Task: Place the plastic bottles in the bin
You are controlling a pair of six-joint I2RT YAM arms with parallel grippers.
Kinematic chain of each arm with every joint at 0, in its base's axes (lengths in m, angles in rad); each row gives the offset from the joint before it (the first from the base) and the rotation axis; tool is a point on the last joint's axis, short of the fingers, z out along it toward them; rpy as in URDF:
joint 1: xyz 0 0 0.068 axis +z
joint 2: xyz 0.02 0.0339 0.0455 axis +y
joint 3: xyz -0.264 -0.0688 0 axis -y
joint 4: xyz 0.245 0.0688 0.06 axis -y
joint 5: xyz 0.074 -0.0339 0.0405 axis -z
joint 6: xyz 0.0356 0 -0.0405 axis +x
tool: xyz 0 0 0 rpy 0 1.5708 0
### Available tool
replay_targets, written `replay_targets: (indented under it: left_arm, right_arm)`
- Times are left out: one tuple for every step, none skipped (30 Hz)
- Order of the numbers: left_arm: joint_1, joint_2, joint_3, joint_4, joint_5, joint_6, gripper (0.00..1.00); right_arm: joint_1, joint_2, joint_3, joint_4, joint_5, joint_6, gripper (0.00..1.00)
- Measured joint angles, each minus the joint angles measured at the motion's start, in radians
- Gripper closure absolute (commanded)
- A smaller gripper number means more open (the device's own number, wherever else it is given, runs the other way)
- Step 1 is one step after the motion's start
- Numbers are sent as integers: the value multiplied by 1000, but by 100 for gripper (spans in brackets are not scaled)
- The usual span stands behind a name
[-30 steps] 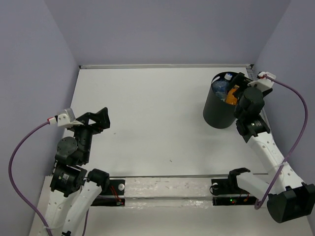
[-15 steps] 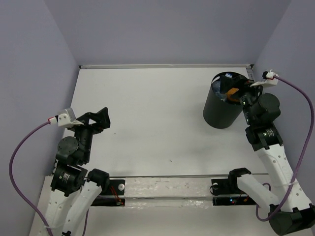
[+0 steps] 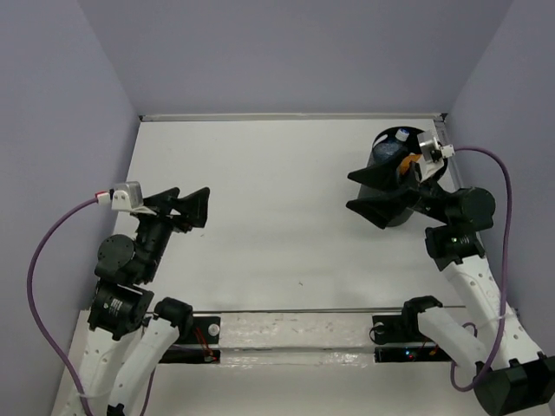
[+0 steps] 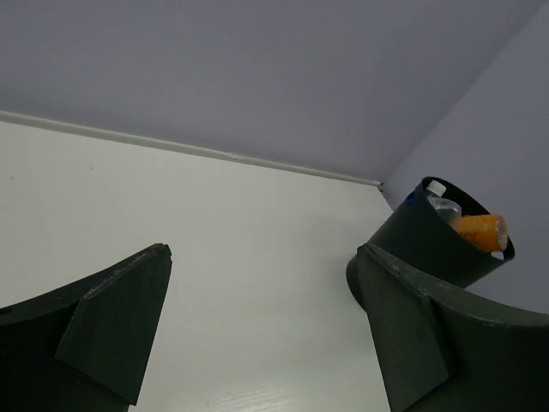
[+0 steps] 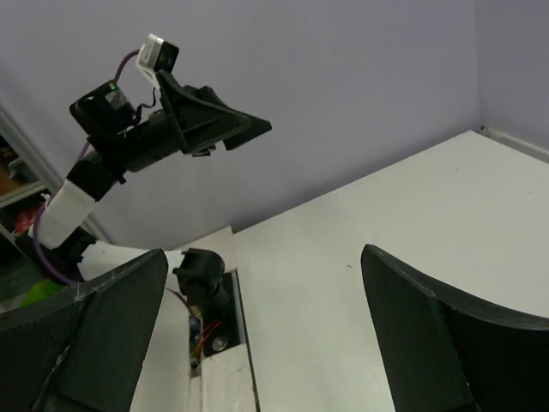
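Note:
The black bin [image 3: 375, 166] stands at the far right of the table. Bottles lie inside it: an orange bottle [image 3: 406, 162] and a clear bottle with a blue label [image 3: 388, 153]. In the left wrist view the bin [image 4: 429, 249] shows the orange bottle [image 4: 477, 227] and a clear white-capped bottle [image 4: 441, 202] above its rim. No bottle lies on the table. My right gripper [image 3: 357, 191] is open and empty, pointing left in front of the bin and hiding part of it. My left gripper [image 3: 199, 209] is open and empty over the table's left side.
The white table [image 3: 277, 199] ends at a back wall and purple side walls. A taped rail with electronics [image 3: 295, 331] runs along the near edge between the arm bases. The right wrist view shows the left arm [image 5: 129, 142] raised opposite.
My right gripper has come off the bin's rim and swung to point left across the table. My left gripper has tilted forward a little.

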Motion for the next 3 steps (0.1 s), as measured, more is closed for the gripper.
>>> replay_targets:
  left_arm:
    - [0,-2,0,5,11,-2,1]
    - [0,-6,0,16,25,-5,1]
    - [0,-8,-1,20,31,-8,1]
  right_arm:
    - [0,-10,-12,-2,-16,0,0]
    - [0,-13,-17,-4,-21,-1,0]
    - [0,-18,-23,-5,-25,-5,0]
